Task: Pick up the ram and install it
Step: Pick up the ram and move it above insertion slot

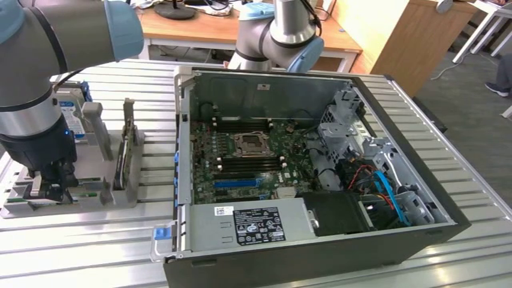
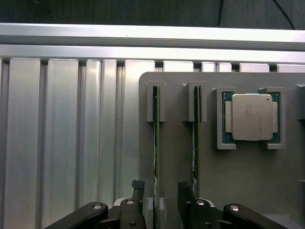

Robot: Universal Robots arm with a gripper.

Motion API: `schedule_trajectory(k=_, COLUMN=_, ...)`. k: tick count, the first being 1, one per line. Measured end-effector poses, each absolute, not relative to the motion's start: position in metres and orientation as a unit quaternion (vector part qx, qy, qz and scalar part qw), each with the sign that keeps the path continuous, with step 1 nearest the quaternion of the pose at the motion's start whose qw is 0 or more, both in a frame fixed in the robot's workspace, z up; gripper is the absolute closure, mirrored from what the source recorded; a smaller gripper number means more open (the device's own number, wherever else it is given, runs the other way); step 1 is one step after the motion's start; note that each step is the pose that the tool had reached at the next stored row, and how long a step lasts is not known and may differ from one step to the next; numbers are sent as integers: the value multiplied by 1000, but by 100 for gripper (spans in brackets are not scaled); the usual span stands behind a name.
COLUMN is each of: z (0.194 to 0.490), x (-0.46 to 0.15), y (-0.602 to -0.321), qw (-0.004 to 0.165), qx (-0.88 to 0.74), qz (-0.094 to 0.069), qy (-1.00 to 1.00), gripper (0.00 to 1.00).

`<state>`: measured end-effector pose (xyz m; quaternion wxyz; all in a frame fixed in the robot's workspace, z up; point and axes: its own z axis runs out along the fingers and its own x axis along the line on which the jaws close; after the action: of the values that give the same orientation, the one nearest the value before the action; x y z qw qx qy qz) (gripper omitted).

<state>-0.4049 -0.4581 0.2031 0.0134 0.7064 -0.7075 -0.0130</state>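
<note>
Two green ram sticks stand on edge in slots of a grey holder [image 2: 174,143]. In the wrist view my gripper [image 2: 161,195] is open, and its black fingers [image 2: 138,191] straddle one ram [image 2: 155,138] without touching it. The other ram [image 2: 195,138] stands in the neighbouring slot, just outside one finger. In the exterior view my gripper [image 1: 50,191] hangs low over the holder [image 1: 120,192] at the exterior view's left, with a strip of green ram [image 1: 92,194] showing beside it.
A square silver processor chip [image 2: 251,117] lies in a pocket of the holder beyond the second stick. A hard drive [image 1: 71,117] stands at the holder's back. The open computer case [image 1: 320,240] with its motherboard [image 1: 248,156] sits to the exterior view's right on the slatted metal table [image 1: 80,252].
</note>
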Motion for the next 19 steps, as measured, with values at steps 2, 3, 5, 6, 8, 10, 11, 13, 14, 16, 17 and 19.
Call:
schedule_trajectory(k=2, z=203, x=-405, y=-458, qw=13, qx=706, qz=-13, qy=-708, gripper=59)
schedule_trajectory(k=3, z=203, x=-405, y=-458, qw=13, qx=706, qz=-13, qy=-708, gripper=59)
schedule_trajectory(k=5, z=203, x=-405, y=-458, qw=13, qx=706, qz=-13, qy=-708, gripper=60)
schedule_trajectory(k=6, z=203, x=-405, y=-458, qw=13, qx=706, qz=-13, qy=-708, gripper=60)
schedule_trajectory(k=8, z=203, x=-405, y=-458, qw=13, qx=706, qz=-13, qy=-708, gripper=67)
schedule_trajectory(k=10, z=203, x=-405, y=-458, qw=13, qx=706, qz=-13, qy=-708, gripper=67)
schedule_trajectory(k=11, z=203, x=-405, y=-459, qw=13, qx=706, qz=-13, qy=-708, gripper=67)
schedule_trajectory(k=13, z=203, x=-405, y=-460, qw=13, qx=706, qz=-13, qy=-708, gripper=67)
schedule_trajectory(k=14, z=203, x=-405, y=-460, qw=13, qx=706, qz=-13, qy=-708, gripper=67)
schedule_trajectory(k=16, z=203, x=-405, y=-460, qw=13, qx=706, qz=-13, qy=-708, gripper=67)
schedule_trajectory(k=17, z=203, x=-405, y=-461, qw=13, qx=706, qz=-13, qy=-708, gripper=67)
schedule_trajectory(k=19, z=203, x=-405, y=-461, qw=13, qx=706, qz=-13, qy=-708, gripper=67)
